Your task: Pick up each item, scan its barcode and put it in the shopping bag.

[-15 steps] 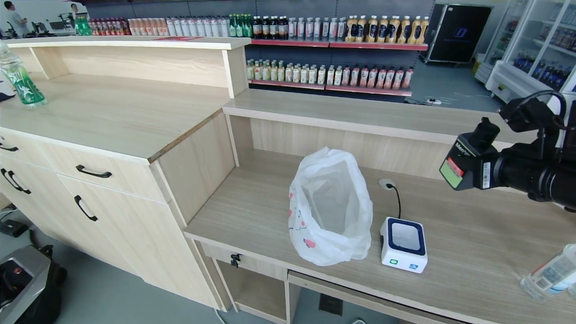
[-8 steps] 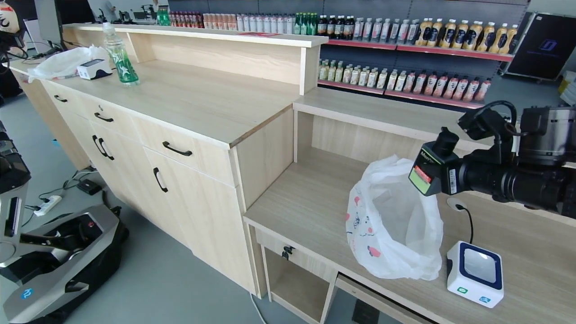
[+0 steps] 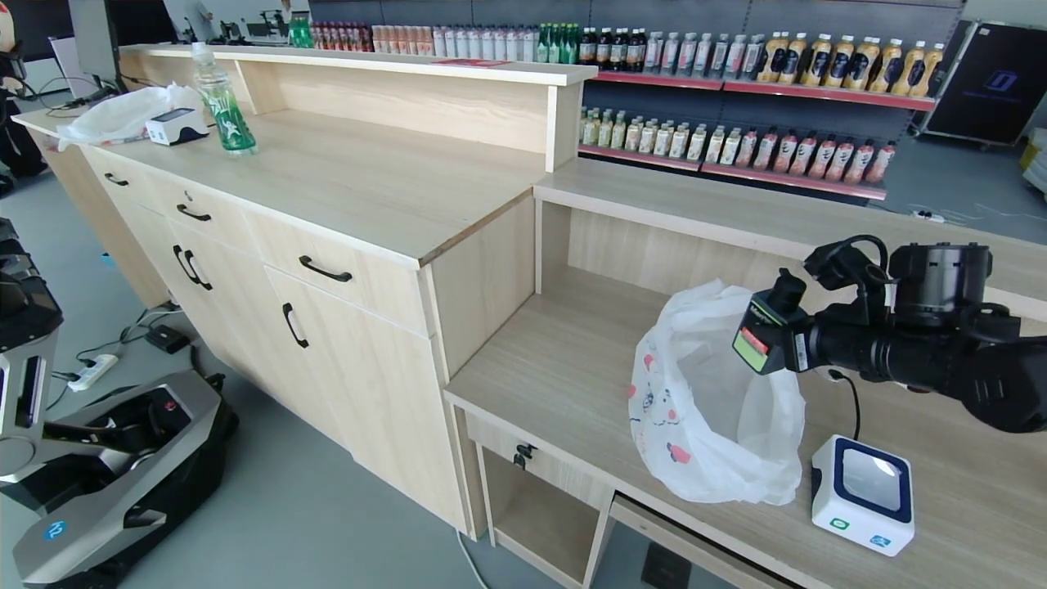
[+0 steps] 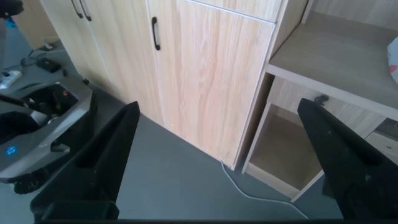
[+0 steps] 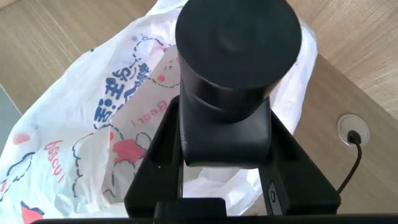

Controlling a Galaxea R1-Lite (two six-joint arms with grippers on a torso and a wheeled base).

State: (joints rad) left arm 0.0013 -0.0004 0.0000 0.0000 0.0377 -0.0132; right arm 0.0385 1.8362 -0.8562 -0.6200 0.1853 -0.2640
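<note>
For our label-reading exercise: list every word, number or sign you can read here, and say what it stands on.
Shopping bag: coloured print, seen back to front, not reliably readable.
Black item: label and barcode too small.
Scanner: two small icons, no readable words.
Shelf bottles: labels too small.

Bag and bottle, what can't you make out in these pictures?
Bag inside: right wrist view, hidden by the bottle.
Bottle's label: head view, too small to read.
Scanner cable far end: head view, hidden behind the right arm.
</note>
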